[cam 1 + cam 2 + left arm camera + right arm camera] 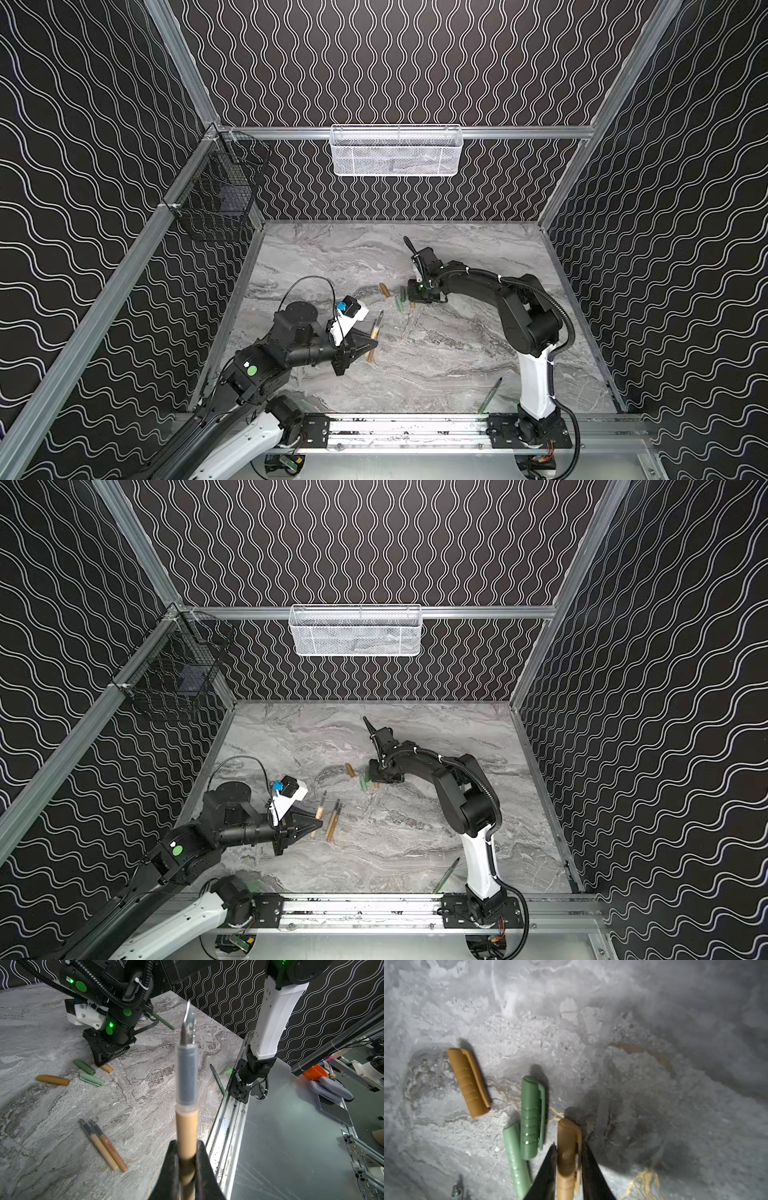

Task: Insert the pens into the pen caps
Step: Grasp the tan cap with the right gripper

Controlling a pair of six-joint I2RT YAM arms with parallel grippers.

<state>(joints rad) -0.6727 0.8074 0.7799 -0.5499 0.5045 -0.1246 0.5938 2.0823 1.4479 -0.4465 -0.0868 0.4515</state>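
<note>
My left gripper (pixel 187 1144) (pixel 320 824) is shut on a tan pen (pixel 187 1124) (pixel 321 806) and holds it off the table, nib pointing away. Two more tan pens (pixel 104 1147) (pixel 334 818) lie side by side just past it. My right gripper (pixel 569 1153) (pixel 101 1062) is down on the table, its fingers closing on both sides of a tan pen cap (pixel 568 1138) (pixel 108 1068). Beside that cap lie a dark green cap (pixel 530 1118), a pale green cap (pixel 515 1159) and another tan cap (pixel 468 1082) (pixel 385 290). One green pen (pixel 492 392) (pixel 217 1079) lies by the front rail, another (pixel 164 1021) behind the right arm.
The marble tabletop (pixel 436 365) is walled on three sides. A white mesh basket (pixel 395 151) hangs on the back wall and a black wire basket (pixel 220 199) on the left wall. The metal rail (pixel 415 428) carrying both arm bases runs along the front edge.
</note>
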